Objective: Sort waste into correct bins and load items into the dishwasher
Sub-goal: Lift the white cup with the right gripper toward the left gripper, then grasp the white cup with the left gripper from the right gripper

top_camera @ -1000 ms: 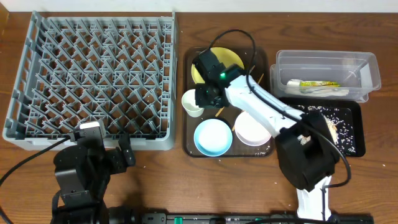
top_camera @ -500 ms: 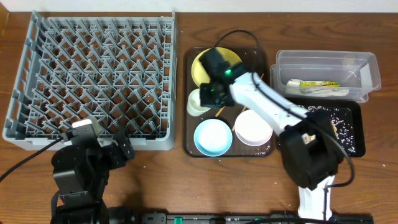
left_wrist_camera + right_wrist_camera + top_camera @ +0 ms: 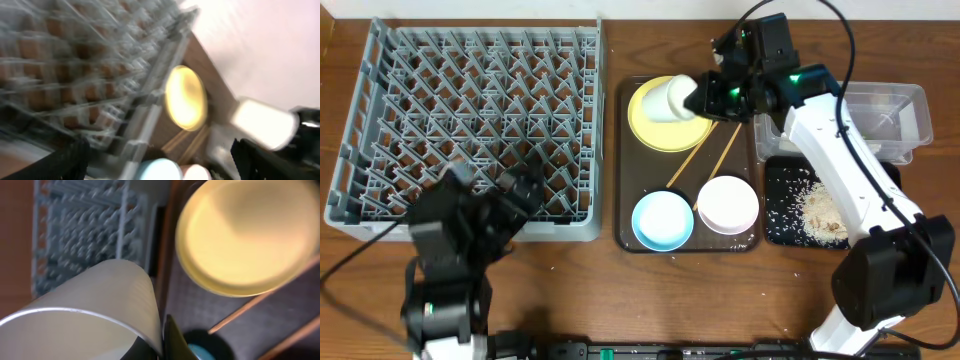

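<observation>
Right hand [image 3: 700, 97]: clenched on the rim end of the white cup [image 3: 670, 97]. A second ago its jaws stood partly apart around the cup; they now pinch the wall fast.
White cup: no longer standing at the left edge of the brown tray [image 3: 623, 170]. It is in the air over the yellow plate [image 3: 655, 130], tipped on its side. In the right wrist view the cup [image 3: 90, 305] fills the near field, with the plate [image 3: 245, 235] below it.
Chopsticks [image 3: 698, 160]: on the brown tray between the plate and the bowls. They have not moved, and show in full now that the arm has swung back.
Bowls: the blue bowl [image 3: 663, 220] and white bowl [image 3: 727, 205] sit side by side at the near end of the brown tray, as before.
Black tray [image 3: 780, 200]: now uncovered, with rice scraps [image 3: 825, 212] lying in it.
Dish rack [image 3: 470, 110]: no item loaded yet.
Left hand [image 3: 492, 182]: released, jaws wide, empty. It has moved farther in over the near part of the dish rack. Its wrist view is smeared by motion.
Task status: the pick of the first item appears complete. Carrying it to the dish rack and seating it between the pegs remain.
Caution: the hold is a rim pinch on a tilted cup, so it may rotate or slip in transit.
</observation>
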